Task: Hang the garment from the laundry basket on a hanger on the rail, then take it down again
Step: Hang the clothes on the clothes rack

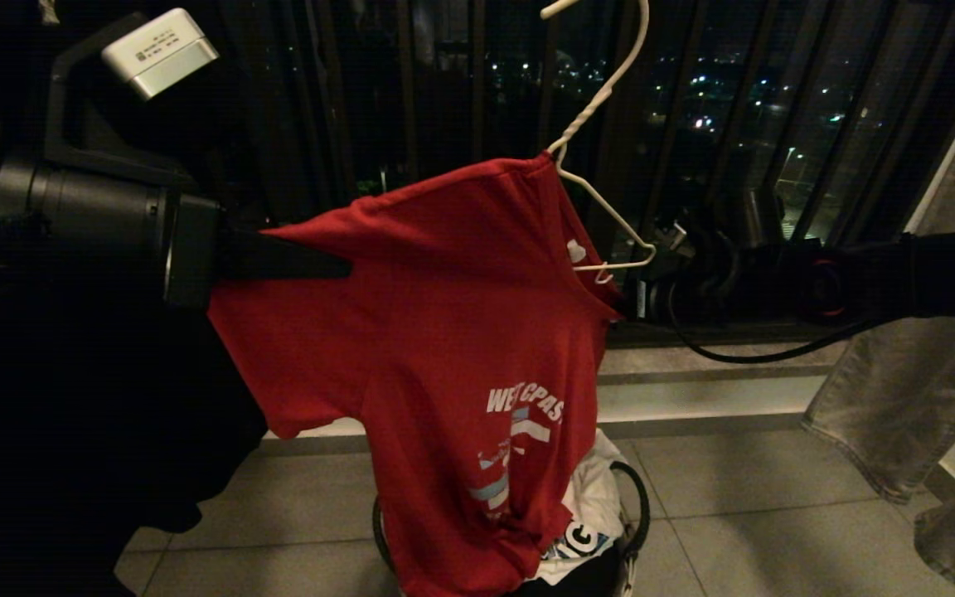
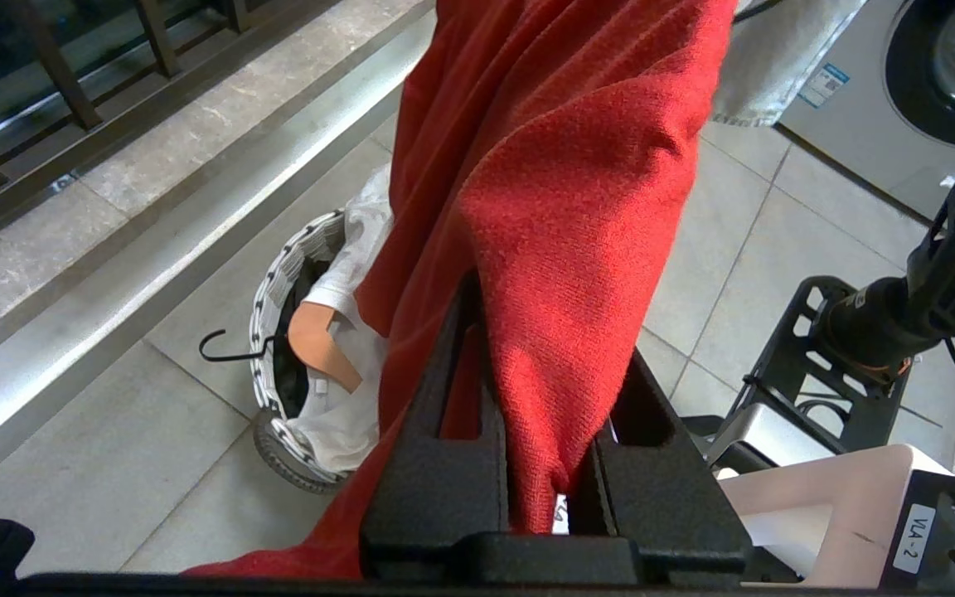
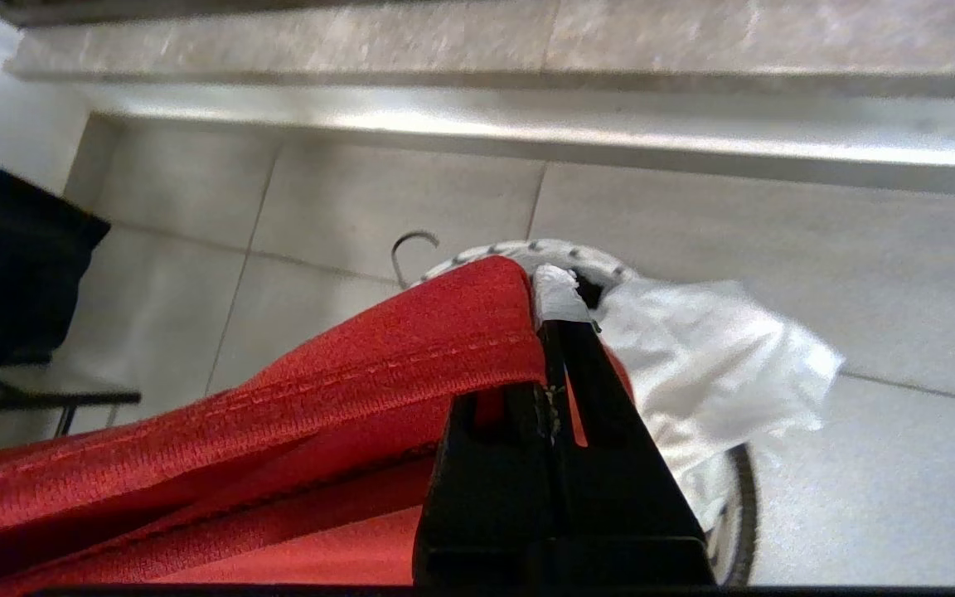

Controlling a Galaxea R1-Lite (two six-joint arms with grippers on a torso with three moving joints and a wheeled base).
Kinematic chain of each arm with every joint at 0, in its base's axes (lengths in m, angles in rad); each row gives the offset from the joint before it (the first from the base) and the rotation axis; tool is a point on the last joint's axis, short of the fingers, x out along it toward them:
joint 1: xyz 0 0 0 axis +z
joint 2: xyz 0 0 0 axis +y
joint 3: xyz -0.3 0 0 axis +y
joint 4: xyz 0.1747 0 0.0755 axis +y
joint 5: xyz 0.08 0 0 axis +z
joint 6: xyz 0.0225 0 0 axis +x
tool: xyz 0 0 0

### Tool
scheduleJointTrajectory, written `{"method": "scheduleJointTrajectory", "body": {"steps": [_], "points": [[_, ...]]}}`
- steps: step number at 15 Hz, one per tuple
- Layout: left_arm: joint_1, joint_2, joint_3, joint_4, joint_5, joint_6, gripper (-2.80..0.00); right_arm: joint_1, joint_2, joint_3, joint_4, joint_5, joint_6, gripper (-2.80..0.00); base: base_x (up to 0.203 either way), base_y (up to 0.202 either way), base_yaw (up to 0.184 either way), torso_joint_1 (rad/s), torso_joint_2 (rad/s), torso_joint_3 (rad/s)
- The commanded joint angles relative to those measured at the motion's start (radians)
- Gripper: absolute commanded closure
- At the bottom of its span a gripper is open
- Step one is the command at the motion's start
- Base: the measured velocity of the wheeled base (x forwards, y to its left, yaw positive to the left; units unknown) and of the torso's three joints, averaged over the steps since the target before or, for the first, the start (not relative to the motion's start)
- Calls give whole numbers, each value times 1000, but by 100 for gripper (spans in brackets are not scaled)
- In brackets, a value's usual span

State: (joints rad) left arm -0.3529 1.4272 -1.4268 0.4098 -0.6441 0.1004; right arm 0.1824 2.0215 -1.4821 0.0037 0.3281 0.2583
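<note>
A: Left fingers (image 2: pixel 527 431)?
B: Nearly together, clamped on a thick fold of the red garment (image 2: pixel 560 207), cloth bunched between the two black pads. In the head view, gripping the shoulder and sleeve edge (image 1: pixel 312 264).

A: Right fingers (image 3: pixel 556 356)?
B: Pressed tight together, pinching the garment's collar hem; a whitish-grey covering on one fingertip. In the head view, reaching in at the neckline (image 1: pixel 622 308), right beside the lower bar of the hanger (image 1: pixel 610 215).

A: Garment between them?
B: Stretched from one grip to the other, raised off the floor, "WEST COAST" lettering on the front, lower hem drooping into the basket. White wire hanger threaded through the neck, one arm sticking out bare on the right-finger side, hook up at the top edge; whether hooked on a rail, cannot tell.

A: Below the fingers?
B: Laundry basket (image 2: pixel 274 286) on the tiled floor, holding white cloth (image 3: pixel 718 365), a tan wooden hanger (image 2: pixel 320 344) with its dark hook over the rim, and something black deeper in.

A: Farther off?
B: Dark railing and night lights.
</note>
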Motion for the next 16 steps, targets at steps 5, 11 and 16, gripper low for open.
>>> {"method": "scheduleJointTrajectory", "body": {"steps": [5,11,16], "points": [[2,4,-1,1,-2,3,0,-36,-8,-19,5,2,-1,0,0,0,0,0,0,0],[0,12,-1,1,0,5,0,-66,-38,-60,72,5,-2,0,0,0,0,0,0,0],[0,43,-5,1,0,5,0,-74,-63,-81,113,4,-2,0,0,0,0,0,0,0]]}}
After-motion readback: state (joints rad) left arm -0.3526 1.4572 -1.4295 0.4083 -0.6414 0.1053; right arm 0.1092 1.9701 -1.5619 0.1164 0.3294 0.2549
